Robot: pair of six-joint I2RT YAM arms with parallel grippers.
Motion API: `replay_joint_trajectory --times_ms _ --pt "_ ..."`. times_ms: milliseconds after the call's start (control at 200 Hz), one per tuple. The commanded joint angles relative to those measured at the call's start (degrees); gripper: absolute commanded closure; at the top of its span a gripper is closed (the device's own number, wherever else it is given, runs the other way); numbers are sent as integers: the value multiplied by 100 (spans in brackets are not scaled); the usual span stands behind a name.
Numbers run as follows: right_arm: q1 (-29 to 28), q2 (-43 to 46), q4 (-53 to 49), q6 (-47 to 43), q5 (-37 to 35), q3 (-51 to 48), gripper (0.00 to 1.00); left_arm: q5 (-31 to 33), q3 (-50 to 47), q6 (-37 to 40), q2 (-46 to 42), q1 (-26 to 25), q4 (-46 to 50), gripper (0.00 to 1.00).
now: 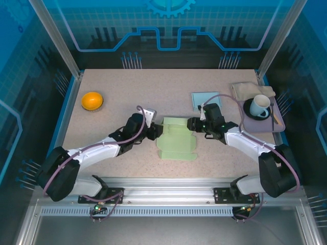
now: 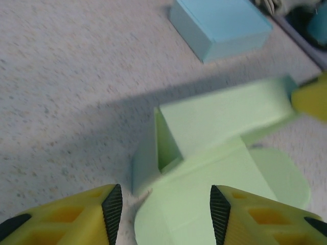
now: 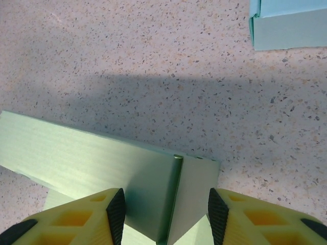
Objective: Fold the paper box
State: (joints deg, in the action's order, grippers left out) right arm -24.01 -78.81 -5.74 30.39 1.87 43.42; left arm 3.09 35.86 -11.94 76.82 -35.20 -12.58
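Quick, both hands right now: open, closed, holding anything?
Left hand: open, fingers either side of the paper box, not gripping it.
Right hand: open, straddling a raised wall of the paper box, no clear pinch.

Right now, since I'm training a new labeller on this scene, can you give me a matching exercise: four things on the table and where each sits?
Things:
1. paper box
2. bowl
3. mug
4. blue box

Places:
A. left side of the table
B. on the tray, far right
C. middle of the table
D. just left of the tray

Pairs: 1-C; 2-A; 3-B; 4-D
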Motion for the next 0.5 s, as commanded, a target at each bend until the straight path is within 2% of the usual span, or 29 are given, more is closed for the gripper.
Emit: replay_joint_trajectory --times_ms 0,230,495 --pt "-36 -98 -575 -133 -188 57 51 -233 -447 899 80 1 -217 48" --pt "-24 -178 -807 -323 -118 341 51 315 -110 1340 876 4 -651 47" --pt "3 -380 -784 -375 141 460 51 357 587 1526 1794 -29 -863 49"
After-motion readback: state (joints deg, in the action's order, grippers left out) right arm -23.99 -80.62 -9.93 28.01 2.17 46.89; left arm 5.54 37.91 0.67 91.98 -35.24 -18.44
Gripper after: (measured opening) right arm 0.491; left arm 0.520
